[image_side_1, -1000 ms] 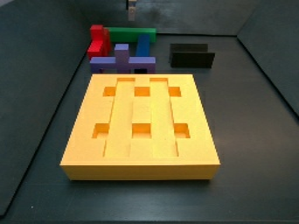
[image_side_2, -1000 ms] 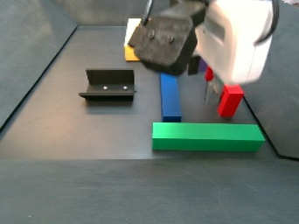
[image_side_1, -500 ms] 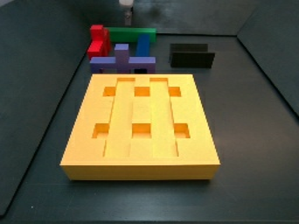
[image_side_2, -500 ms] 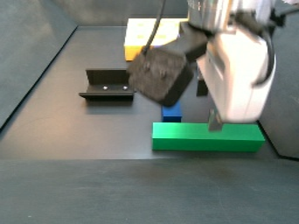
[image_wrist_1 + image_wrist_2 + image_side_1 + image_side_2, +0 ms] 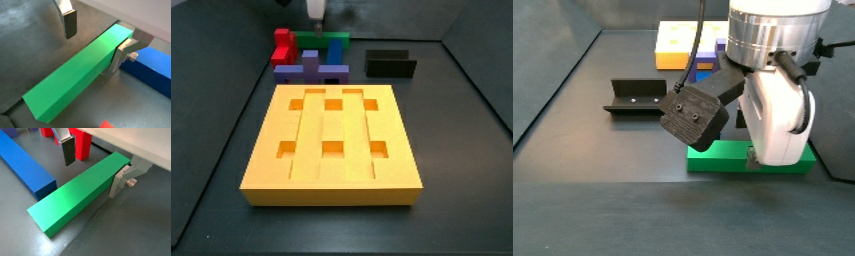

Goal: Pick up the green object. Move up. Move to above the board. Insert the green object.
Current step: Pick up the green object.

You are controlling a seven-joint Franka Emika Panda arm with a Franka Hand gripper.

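Jaws (image 5: 93,37) open, straddling green object (image 5: 80,75) | blue bar (image 5: 25,165), red block (image 5: 81,142) beside

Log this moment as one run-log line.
phase: pick | claw: open, fingers astride green bar, one beside it, other apart | bar: on floor | board: empty

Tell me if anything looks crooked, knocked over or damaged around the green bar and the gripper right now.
Nothing stands out. The green object lies flat on the floor with the gripper straddling it, one finger apart from it, the other at its far side. The blue bar and red block sit beside it, and the board looks intact.
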